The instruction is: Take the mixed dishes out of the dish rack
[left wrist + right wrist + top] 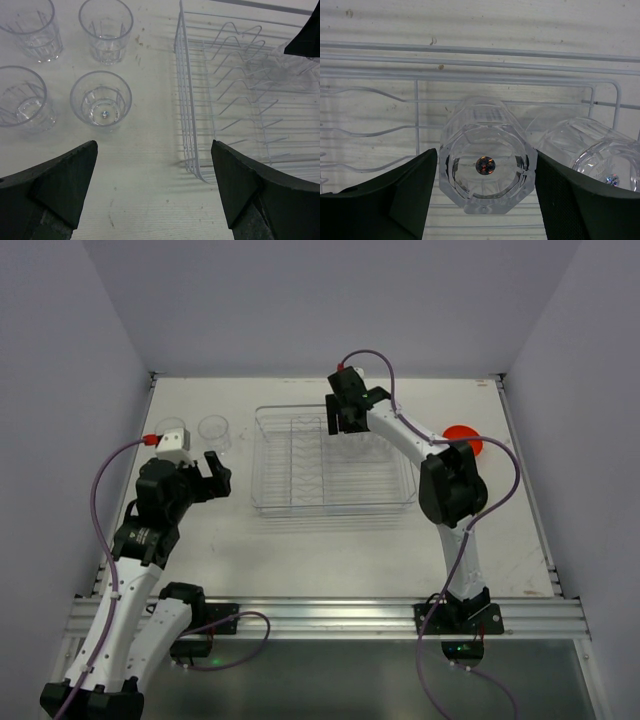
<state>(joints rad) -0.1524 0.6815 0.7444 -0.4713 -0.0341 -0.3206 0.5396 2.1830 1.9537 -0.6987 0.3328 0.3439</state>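
The dish rack (262, 465) is a clear wire-ribbed tray in the middle of the table; its wires (470, 50) also fill the right wrist view. Two clear cups stand upside down at its far right end. My right gripper (486, 170) reaches down over the nearer cup (487, 150), with a finger open on each of its sides. The second cup (590, 150) sits just to the right. My left gripper (155, 190) hovers open and empty over bare table, left of the rack's edge (187, 125). Several clear cups (101, 99) stand upright on the table ahead of it.
A small orange bowl (466, 440) lies on the table right of the rack, partly behind the right arm. The upright cups (214, 430) cluster at the far left. Grey walls enclose the table on three sides.
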